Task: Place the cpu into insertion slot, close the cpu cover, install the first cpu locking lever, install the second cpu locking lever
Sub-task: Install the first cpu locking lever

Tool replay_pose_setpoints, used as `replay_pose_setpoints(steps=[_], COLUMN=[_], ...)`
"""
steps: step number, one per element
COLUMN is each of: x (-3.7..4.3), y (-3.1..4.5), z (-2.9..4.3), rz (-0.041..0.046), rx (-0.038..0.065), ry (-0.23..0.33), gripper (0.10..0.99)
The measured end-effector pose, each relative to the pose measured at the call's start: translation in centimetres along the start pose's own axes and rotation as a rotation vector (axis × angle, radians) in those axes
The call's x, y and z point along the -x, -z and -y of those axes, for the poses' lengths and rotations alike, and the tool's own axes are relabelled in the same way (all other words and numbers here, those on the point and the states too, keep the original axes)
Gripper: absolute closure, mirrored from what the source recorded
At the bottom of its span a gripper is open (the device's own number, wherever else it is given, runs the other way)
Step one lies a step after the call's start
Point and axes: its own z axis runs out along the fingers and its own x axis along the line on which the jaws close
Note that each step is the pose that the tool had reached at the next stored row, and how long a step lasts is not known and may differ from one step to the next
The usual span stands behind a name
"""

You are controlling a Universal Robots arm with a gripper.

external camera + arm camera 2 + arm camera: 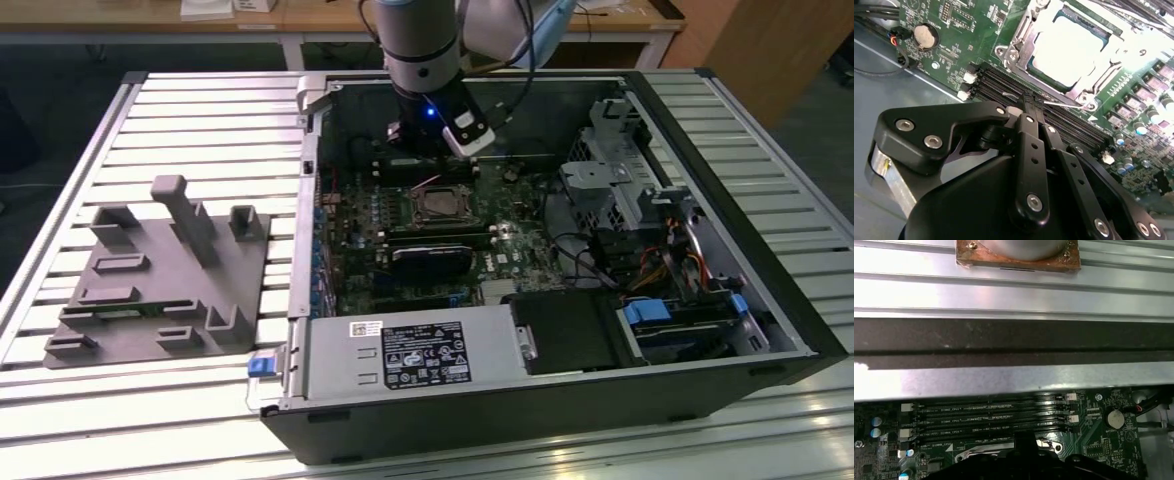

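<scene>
You've got a slatted metal table carrying an open computer case, with a grey fixture block on the exterior view's left. Your arm drops into the case's far end over the green board. The gripper is narrow, its fingertips nearly together above the black memory slots, just beside the insertion slot. The cpu cover lies flat there, framing the cpu, which sits in the slot. A thin wire lever runs from the fingertips; you can't tell whether it's pinched.
</scene>
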Motion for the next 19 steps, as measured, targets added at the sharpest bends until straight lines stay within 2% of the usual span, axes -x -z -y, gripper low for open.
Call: replay_pose_setpoints(steps=[5, 6, 13, 19], x=[-0.12, -0.13, -0.13, -0.23], y=[-0.31, -0.34, -0.35, -0.56], z=[0.06, 0.07, 0.08, 0.13], rz=[0.0342, 0.0386, 0.0389, 0.05], rx=[0.001, 0.001, -0.001, -0.012], ry=[0.004, 0.005, 0.005, -0.045], gripper=[0.98, 0.98, 0.98, 0.98])
